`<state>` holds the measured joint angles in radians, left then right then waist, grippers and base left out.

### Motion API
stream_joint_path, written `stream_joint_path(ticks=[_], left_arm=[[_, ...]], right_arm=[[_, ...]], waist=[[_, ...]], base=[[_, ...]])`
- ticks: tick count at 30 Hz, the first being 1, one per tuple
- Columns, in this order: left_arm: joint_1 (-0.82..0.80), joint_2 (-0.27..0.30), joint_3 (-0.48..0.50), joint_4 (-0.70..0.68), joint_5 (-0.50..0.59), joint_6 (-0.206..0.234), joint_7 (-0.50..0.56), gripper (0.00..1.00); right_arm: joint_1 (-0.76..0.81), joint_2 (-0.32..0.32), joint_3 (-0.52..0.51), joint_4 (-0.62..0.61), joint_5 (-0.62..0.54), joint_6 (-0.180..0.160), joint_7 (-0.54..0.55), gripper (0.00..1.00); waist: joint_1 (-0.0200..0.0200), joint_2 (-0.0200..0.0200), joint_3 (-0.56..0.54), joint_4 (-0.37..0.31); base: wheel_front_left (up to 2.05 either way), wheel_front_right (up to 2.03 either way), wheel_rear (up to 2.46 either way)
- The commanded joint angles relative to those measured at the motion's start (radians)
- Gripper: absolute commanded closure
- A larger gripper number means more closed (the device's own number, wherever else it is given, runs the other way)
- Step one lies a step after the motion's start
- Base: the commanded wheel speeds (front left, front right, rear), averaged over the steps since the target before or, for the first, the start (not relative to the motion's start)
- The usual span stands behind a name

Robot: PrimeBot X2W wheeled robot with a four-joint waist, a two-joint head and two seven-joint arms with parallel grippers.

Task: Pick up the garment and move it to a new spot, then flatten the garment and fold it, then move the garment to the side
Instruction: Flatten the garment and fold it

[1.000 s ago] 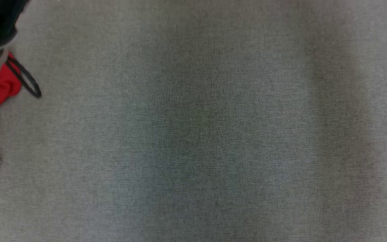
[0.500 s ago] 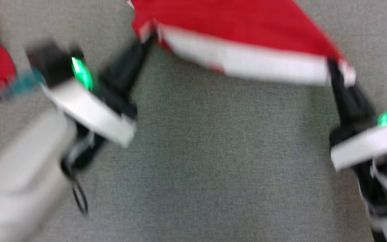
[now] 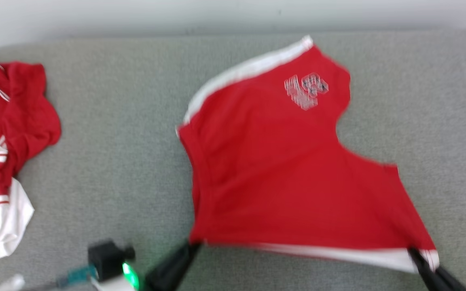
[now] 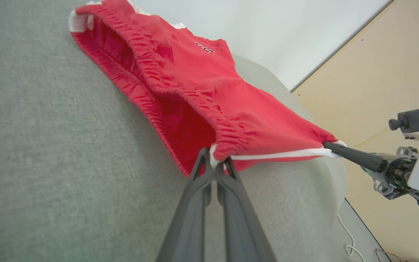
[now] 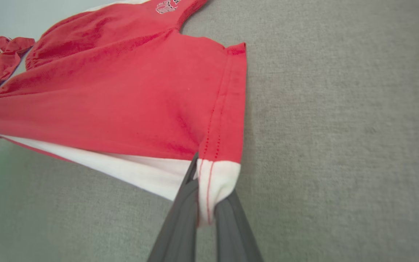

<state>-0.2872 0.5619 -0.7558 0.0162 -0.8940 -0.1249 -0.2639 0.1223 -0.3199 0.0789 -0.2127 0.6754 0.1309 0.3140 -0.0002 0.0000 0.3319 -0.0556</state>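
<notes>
**Head, left wrist and right wrist views.** A red garment (image 3: pixel 289 173), a pair of shorts, lies spread on the right half of a grey worktop (image 3: pixel 107 169). Its near edge is stretched taut between the two grippers.

The left gripper (image 3: pixel 192 246) is closed to a narrow pinch on the near left corner. In the left wrist view its fingers (image 4: pixel 198 189) meet on the end of the gathered waistband (image 4: pixel 195 98). The right gripper (image 3: pixel 415 254) is clamped on the near right corner. In the right wrist view the white end of the leg hem (image 5: pixel 215 182) folds down between its fingers.

**Change from the earlier frames.** The whole head picture has shifted since half a second ago, so the camera has moved. The garment, then cut off by the top edge, is now in full view, and a pale wall (image 3: pixel 176 14) shows beyond the worktop. Both grippers grip the same two corners as then. One second ago the view held mostly bare grey surface.

**Materials and shapes.** The garment is soft knit. It has a puckered elastic waistband, a broad white side stripe (image 3: pixel 245 70), a small white logo (image 3: pixel 306 89) on the far leg, and a double row of stitching along the hem. The worktop covering is matt and finely woven. A crumpled pile of red and white clothing (image 3: pixel 10 121) lies at the left edge, well apart from the garment.
</notes>
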Motion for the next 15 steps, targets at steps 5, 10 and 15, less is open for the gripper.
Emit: stream_joint_path(ticks=[5,10,15], left_arm=[[0.18,0.012,-0.035,-0.069,-0.023,0.035,0.001,1.0],[0.245,0.024,-0.044,-0.156,-0.063,0.062,0.024,1.0],[0.209,0.026,-0.009,-0.211,-0.128,0.064,0.056,1.0]], right_arm=[[0.231,-0.042,-0.067,-0.084,0.066,-0.001,0.077,1.0],[0.34,-0.056,-0.142,-0.197,0.13,-0.001,0.143,1.0],[0.237,-0.09,-0.154,-0.252,0.139,-0.001,0.237,1.0]], waist=[[0.0002,0.0,-0.106,0.011],[0.0002,0.0,-0.114,0.023],[0.0002,0.0,-0.09,0.04]], base=[[0.0,0.0,0.0],[0.0,0.0,0.0],[0.0,0.0,0.0]])
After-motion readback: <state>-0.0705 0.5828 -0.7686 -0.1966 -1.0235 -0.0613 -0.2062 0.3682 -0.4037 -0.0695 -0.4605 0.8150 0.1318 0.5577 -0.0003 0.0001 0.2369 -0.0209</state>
